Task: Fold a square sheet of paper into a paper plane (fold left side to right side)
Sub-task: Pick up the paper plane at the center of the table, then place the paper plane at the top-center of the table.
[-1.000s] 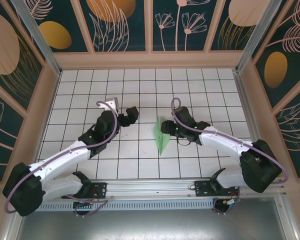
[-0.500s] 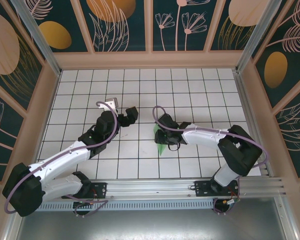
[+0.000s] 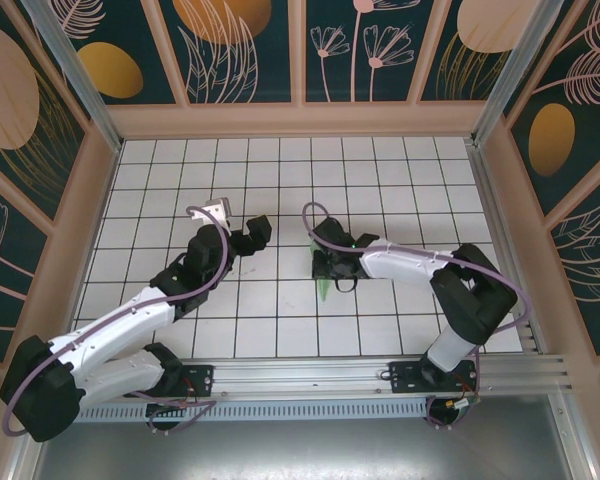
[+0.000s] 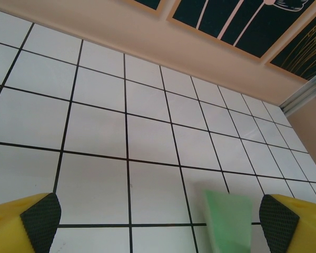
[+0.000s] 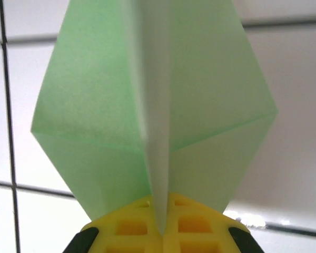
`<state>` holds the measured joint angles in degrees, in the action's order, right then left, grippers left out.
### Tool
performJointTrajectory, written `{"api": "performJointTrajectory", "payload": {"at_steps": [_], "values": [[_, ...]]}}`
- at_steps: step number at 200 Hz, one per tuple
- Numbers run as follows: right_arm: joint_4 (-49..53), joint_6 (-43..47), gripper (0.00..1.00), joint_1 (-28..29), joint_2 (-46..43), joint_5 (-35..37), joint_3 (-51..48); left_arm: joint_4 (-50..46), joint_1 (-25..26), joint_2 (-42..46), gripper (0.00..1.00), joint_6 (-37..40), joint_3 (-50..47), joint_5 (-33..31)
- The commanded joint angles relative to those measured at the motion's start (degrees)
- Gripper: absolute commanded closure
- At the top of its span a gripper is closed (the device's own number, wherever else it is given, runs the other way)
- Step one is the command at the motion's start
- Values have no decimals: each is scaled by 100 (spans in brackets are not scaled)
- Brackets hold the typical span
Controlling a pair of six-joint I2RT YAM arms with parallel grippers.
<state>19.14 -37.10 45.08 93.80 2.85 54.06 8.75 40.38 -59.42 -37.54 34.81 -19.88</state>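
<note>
- The right claw (image 3: 332,270) is seen clenched on the paper plane (image 3: 324,289), near the middle of the worktop (image 3: 280,170).
- In the right wrist view, the centre fold of the paper plane (image 5: 152,105) is pinched between the yellow fingers (image 5: 131,229) at the bottom of the picture.
- Two pale-green flaps are spread to either side of that fold, each ending in a sharp side corner; the upper edges are cut off by the top of the picture.
- From above, a narrow green tip is seen poking out below the right claw toward the near edge; most of the rest is hidden under the claw.
- Whether the tip is touching the tiles cannot be told.
- The left claw (image 3: 252,235) is seen released, its jaws spread wide with nothing gripped, and it is held to the left of the paper with bare tiles between.
- In the left wrist view, a blurred pale-green patch (image 4: 227,221) is seen low down, just inside the right pad (image 4: 278,219); contact cannot be judged.
- Bare white tiles are seen behind both claws up to the back wall (image 3: 300,118), and out to the side walls.
- A strip of bare tiles is left between the paper tip and the metal rail (image 3: 310,372) at the near edge.
</note>
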Motion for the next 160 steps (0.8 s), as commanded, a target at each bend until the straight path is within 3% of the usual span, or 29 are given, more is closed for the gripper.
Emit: {"api": "performJointTrajectory", "payload": {"at_steps": [1,38,80,160], "values": [[289,590,97,-493,215,-6,661,-144,-24,158,2,208,-61,-33],[836,1345,97,-1280,1221,-12,2151,-276,-22,150,1,410,-18,219],[1451,1890,98,-1727,2354,24,3510,-390,-26,197,2,447,-53,326],[1660,2151,97,-1842,3010,-408,3866,-515,-27,185,1,523,-27,353]]}}
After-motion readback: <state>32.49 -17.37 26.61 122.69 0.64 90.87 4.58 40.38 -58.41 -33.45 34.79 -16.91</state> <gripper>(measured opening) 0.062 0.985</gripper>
